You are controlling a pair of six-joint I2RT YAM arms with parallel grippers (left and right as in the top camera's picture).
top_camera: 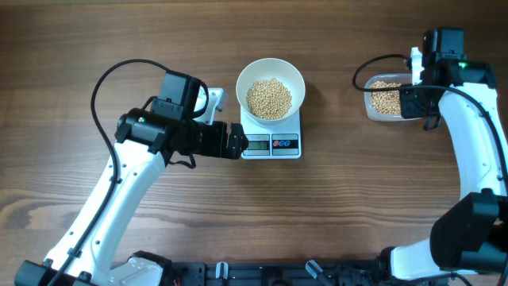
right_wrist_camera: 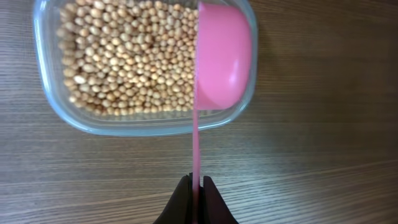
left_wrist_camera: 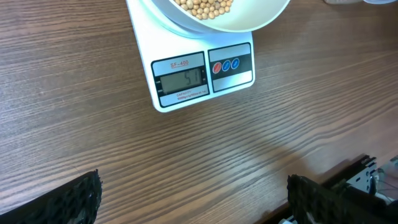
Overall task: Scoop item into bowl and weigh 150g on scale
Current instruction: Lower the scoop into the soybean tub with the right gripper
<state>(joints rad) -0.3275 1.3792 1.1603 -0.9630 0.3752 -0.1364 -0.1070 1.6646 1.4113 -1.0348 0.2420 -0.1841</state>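
The white bowl [top_camera: 245, 78] stands on the white scale [top_camera: 262, 144] and holds a heap of tan beans [top_camera: 268, 98]. My left gripper [top_camera: 236, 141] is open just left of the scale's front, nothing between its fingers [left_wrist_camera: 79, 200]. The left wrist view shows the scale's lit display [left_wrist_camera: 181, 79], the bowl [left_wrist_camera: 255, 22] and its beans [left_wrist_camera: 202, 6]. My right gripper [right_wrist_camera: 196, 183] is shut on the thin handle of a pink scoop [right_wrist_camera: 222, 56]. The scoop lies on edge over the right end of the clear tub [right_wrist_camera: 57, 102] of beans [right_wrist_camera: 124, 62].
The clear tub [top_camera: 370, 111] sits at the right of the wooden table, under the right arm [top_camera: 468, 135]. The left arm [top_camera: 135, 167] crosses the table's left half. A black frame edge [left_wrist_camera: 357, 180] shows at the lower right of the left wrist view.
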